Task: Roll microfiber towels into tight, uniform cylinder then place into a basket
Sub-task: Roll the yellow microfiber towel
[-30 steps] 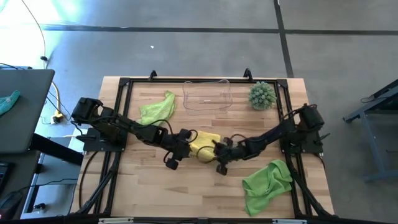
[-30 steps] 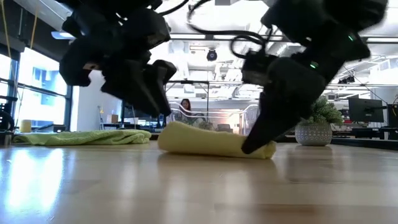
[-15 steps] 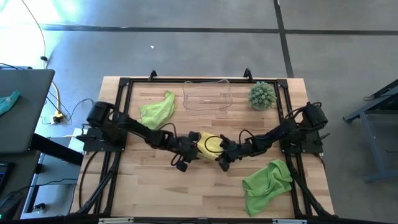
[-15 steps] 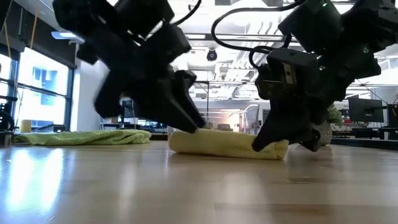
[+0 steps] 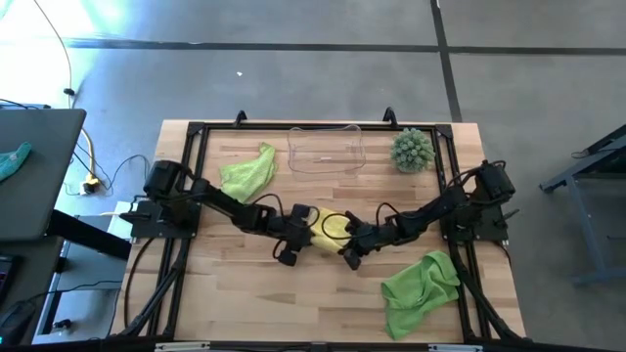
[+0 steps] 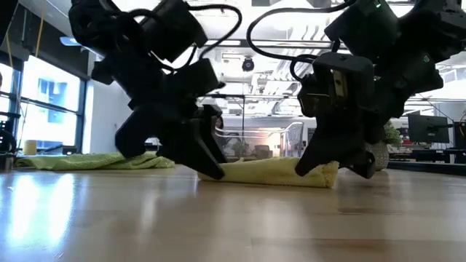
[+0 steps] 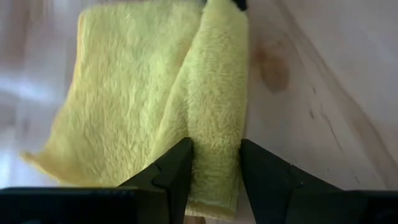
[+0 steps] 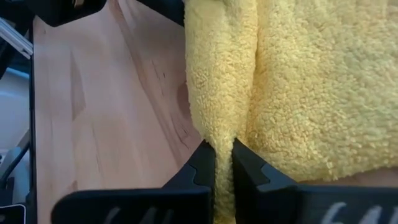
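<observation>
Nothing to read here: no word, label, brand, number or sign shows legibly in any view. Neither the arms, the cloths nor the bench (image 5: 245, 293) carry legible markings, and the room behind, seen from low down, offers no lettering either.

A table (image 5: 225, 293) seen from above holds a partly rolled towel (image 5: 328, 228) at its middle, with the left gripper (image 5: 298, 238) part open around its left end and the right gripper (image 5: 350, 242) pinched on its right end. Behind the towel, at the far edge, sits the basket (image 5: 326, 150), with a loose towel (image 5: 246, 171) to its left and a ball-shaped plant (image 5: 412, 150) to its right. A third towel (image 5: 421, 290) lies crumpled at the near right corner.
</observation>
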